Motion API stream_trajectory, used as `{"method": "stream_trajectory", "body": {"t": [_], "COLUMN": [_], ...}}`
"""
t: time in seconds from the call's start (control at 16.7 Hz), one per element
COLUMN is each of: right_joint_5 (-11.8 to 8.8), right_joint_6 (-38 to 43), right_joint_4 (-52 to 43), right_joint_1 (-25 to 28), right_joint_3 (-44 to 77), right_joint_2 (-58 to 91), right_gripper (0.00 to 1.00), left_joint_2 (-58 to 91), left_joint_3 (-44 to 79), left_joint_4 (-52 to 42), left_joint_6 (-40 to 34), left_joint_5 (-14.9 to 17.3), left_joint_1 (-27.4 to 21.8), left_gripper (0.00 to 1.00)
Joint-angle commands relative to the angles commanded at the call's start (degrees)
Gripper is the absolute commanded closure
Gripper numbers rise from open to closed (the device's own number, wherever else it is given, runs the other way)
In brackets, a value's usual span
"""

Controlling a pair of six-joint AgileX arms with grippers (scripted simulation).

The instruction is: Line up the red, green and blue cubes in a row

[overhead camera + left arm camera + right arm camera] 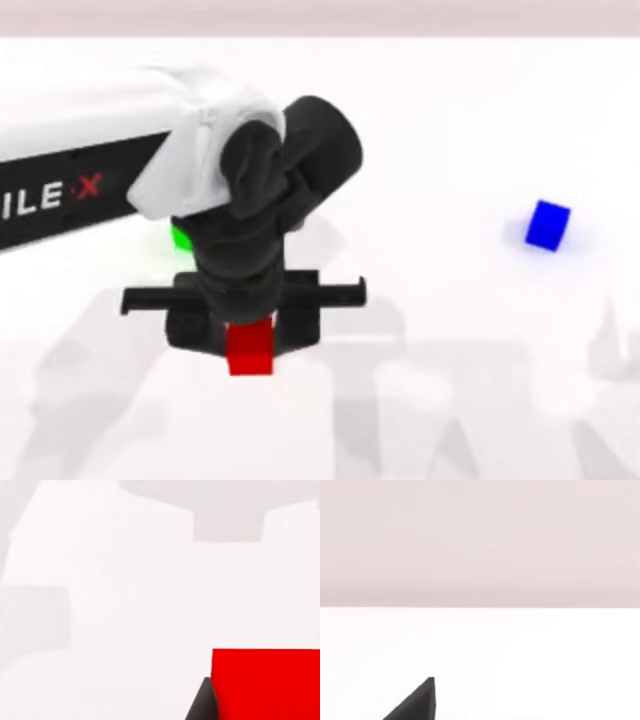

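**Red cube in the left tool, row not yet formed**

Bench (470, 120) first: a plain white surface fills the top view, with the three cubes scattered rather than lined up. Across its left half reaches the left AgileX arm (90, 180), white-shelled with a black wrist, coming in from nine o'clock and ending near the bench's middle, toward six o'clock. The right arm does not show in the top view; its wrist view shows only bare bench, the far wall and a dark sliver of its own finger, so I cannot tell whether the right tool is released or clenched.

The left tool (249, 345) points down at the bench, and the red cube (249, 349) sits between its fingers. The left wrist view shows the red cube (265, 684) close up with one dark finger (204, 702) against its side. The tool looks clenched on it, though whether the cube is lifted or resting on the bench I cannot tell.

The blue cube (547, 225) lies alone, well apart at three o'clock. The green cube (181, 238) is mostly hidden under the wrist, only a sliver showing at about eleven o'clock from the red one.

The step in hand looks like carrying or placing the red cube. The next move probably calls for setting it down in line with the green, releasing cleanly, then fetching the blue, likely work for the right arm.
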Motion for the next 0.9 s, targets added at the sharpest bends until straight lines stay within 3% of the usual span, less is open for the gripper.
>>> {"method": "stream_trajectory", "body": {"t": [0.42, 0.9], "right_joint_5": [0.00, 0.00], "right_joint_6": [0.00, 0.00], "right_joint_4": [0.00, 0.00], "right_joint_1": [0.00, 0.00], "right_joint_3": [0.00, 0.00], "right_joint_2": [0.00, 0.00], "right_gripper": [0.00, 0.00], "left_joint_2": [-0.18, 4.73], "left_joint_3": [-1.27, -10.45], "left_joint_4": [1.09, 15.50], "left_joint_6": [-0.48, -0.32], "left_joint_5": [-0.04, -0.02], "left_joint_1": [-0.45, -0.25], "left_gripper": [1.00, 1.00]}}
